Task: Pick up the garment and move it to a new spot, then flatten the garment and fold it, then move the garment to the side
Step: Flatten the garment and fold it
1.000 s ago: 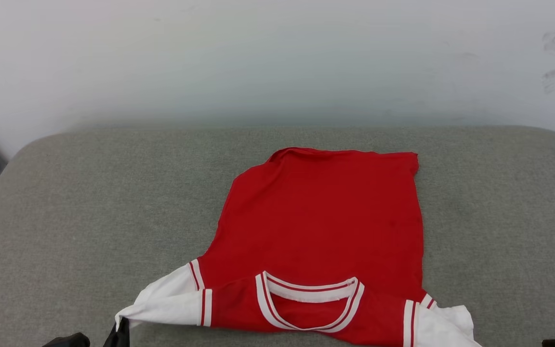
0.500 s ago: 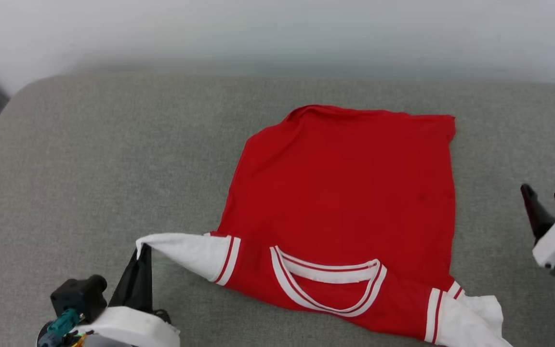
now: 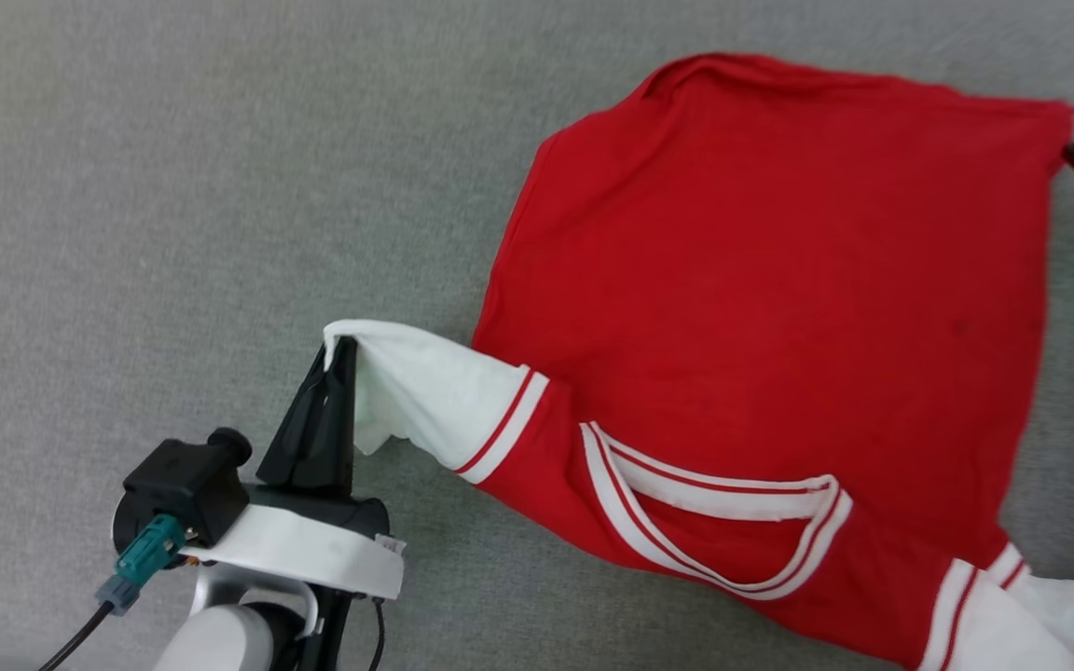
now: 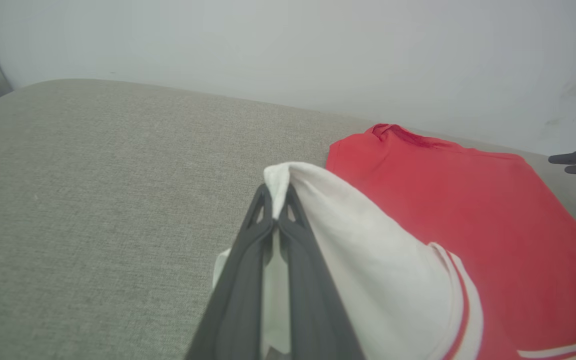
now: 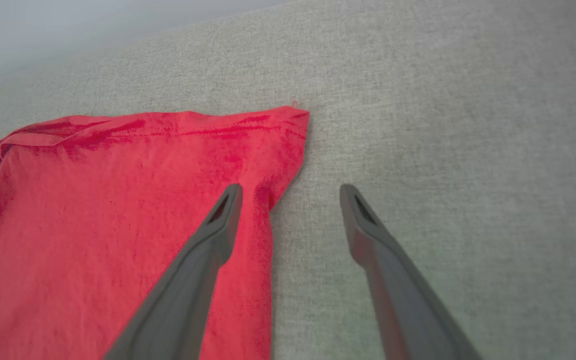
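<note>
Jaws of the left gripper [image 4: 275, 192] pinched shut on the white sleeve [image 3: 425, 391]; right gripper [image 5: 290, 192] spread wide, holding nothing.

The left fingers clamp the sleeve's tip at lower left of the head view and hold it raised off the cushion [image 3: 173, 233]. The right fingers straddle the far hem corner [image 5: 293, 117] at the upper right edge of that frame, one over red cloth, the other over bare cushion; whether they touch the fabric cannot be told. The shirt [image 3: 761, 280] lies plain red side up, right of centre, collar [image 3: 714, 531] toward the bottom, its other sleeve crumpled at lower right. This looks like the flattening step. Next, the right gripper would need to close on that corner so both arms can draw the cloth taut without dragging in new wrinkles.
</note>
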Available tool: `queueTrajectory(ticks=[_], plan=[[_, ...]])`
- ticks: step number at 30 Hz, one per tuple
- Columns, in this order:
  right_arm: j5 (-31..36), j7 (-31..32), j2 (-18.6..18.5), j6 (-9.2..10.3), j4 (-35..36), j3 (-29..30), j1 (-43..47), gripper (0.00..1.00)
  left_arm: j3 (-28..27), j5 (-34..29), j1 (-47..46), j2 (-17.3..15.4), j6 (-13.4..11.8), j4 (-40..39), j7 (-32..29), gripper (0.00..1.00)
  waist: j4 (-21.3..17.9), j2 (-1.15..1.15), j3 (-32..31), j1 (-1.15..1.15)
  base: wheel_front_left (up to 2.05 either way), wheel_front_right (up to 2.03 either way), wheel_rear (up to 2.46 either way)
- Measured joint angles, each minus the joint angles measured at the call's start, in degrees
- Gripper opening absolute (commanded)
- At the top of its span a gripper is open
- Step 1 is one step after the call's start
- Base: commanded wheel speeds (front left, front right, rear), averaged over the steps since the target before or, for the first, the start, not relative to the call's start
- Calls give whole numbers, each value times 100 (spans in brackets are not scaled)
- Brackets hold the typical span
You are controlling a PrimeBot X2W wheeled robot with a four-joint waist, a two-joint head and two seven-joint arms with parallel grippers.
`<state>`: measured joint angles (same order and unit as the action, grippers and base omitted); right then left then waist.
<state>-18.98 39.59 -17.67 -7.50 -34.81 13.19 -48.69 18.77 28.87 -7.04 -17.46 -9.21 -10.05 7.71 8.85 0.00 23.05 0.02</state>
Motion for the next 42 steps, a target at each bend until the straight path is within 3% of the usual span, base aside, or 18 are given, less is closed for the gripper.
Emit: queueTrajectory(ticks=[11, 12, 13, 14, 20, 28, 29, 36, 42], plan=[[556, 668, -43, -2, -840, 426, -837, 100, 176, -47, -371, 111, 164, 154, 133, 0, 428, 0, 640, -1, 0, 0, 0], [619, 722, -40, -2, -890, 465, -873, 94, 180, -47, -373, 110, 165, 174, 140, 0, 433, 0, 625, -1, 0, 0, 0], [671, 750, -27, -2, -923, 491, -885, 18, 181, -46, -373, 111, 165, 198, 143, 0, 432, 0, 604, -1, 0, 0, 0], [697, 760, -14, -2, -953, 512, -885, 0, 176, -45, -373, 110, 165, 212, 157, 0, 430, 0, 582, -1, 0, 0, 0], [799, 650, 35, 0, -1018, 333, -753, 0, 176, 9, -356, 111, 165, 374, 179, 0, 386, 0, 308, -1, 0, 0, 0], [626, 547, -155, 0, -754, -402, -241, 0, 160, 114, -8, 75, 78, 599, 145, 0, 222, 0, -477, -1, 0, 0, 0], [372, 538, -263, -1, -468, -687, 140, 0, 99, 171, 252, 14, -22, 625, 103, 0, 112, 0, -842, -2, 0, 0, 0], [-257, 776, -645, -1, 714, -1106, 1601, 0, -141, 348, 834, -56, -323, 569, 51, 0, -275, 0, -1642, -3, 0, 0, 0], [-468, 957, -644, -1, 1895, -765, 3398, 0, -304, 479, 1336, -174, -494, 514, -8, 0, -771, 0, -2139, -4, 0, 0, 0]])
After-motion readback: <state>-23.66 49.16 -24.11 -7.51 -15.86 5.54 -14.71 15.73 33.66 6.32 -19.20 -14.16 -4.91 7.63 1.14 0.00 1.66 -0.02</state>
